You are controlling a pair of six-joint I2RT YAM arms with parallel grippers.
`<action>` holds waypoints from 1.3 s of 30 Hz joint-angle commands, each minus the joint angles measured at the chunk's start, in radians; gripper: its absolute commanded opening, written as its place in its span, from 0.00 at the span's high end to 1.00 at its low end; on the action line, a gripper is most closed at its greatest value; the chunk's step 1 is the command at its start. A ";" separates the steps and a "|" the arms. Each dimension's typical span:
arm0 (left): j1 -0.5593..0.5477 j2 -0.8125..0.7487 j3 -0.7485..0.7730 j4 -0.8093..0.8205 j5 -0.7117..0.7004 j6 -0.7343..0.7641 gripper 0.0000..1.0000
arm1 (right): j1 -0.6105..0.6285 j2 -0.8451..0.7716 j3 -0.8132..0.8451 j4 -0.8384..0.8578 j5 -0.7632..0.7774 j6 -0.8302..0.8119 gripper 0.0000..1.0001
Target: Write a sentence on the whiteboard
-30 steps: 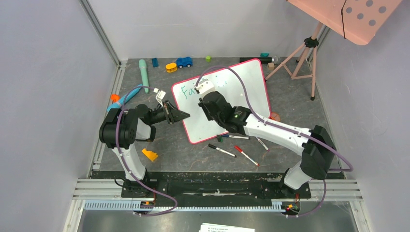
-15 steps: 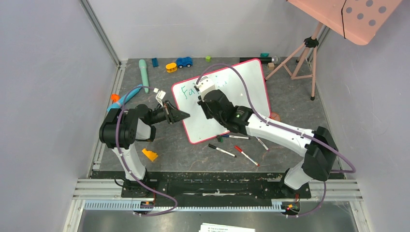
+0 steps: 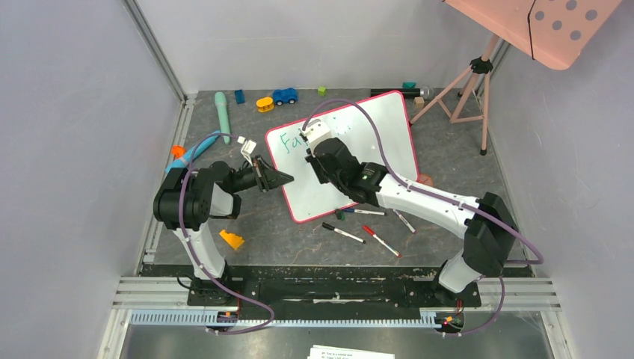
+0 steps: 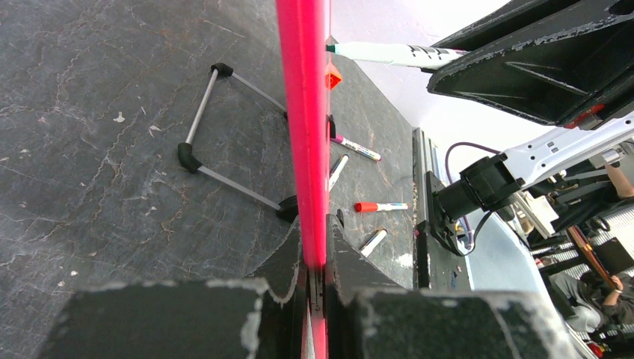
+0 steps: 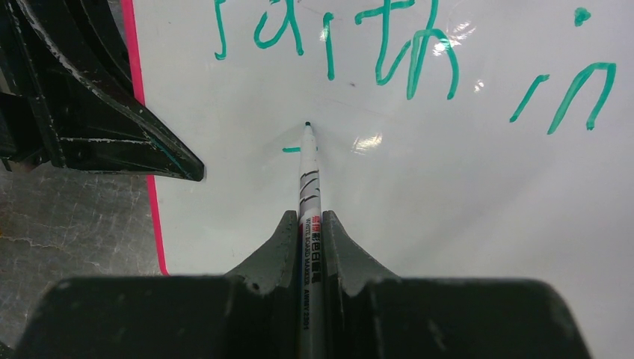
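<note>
Right gripper (image 5: pixel 308 217) clenched on white-barrelled marker pen (image 5: pixel 309 179); left gripper (image 4: pixel 314 239) clenched on pink-red rim of large glossy white whiteboard (image 3: pixel 396 127), propped tilted mid-table between both arms. Green handwritten sentence (image 5: pixel 336 45): "faith in" on top line only. Right arm shifted slightly within last second; marker tip now under "faith", beside short green dash (image 5: pixel 290 149). Judgement: second line barely begun.

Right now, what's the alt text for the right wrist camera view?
The right end effector grips a marker, tip aimed at a whiteboard just below green handwriting reading "faith in", with a short green dash beside it. At left, the left end effector clamps the board's pink edge.
</note>
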 commanded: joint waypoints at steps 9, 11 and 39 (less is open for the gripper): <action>-0.027 0.021 -0.003 0.062 0.118 0.116 0.98 | -0.006 -0.013 0.002 0.019 -0.007 0.001 1.00; -0.027 0.020 -0.003 0.062 0.118 0.117 0.98 | -0.006 -0.019 -0.013 0.018 -0.009 0.007 1.00; -0.028 0.017 -0.006 0.062 0.118 0.119 0.98 | -0.008 -0.063 -0.065 -0.025 0.020 0.024 1.00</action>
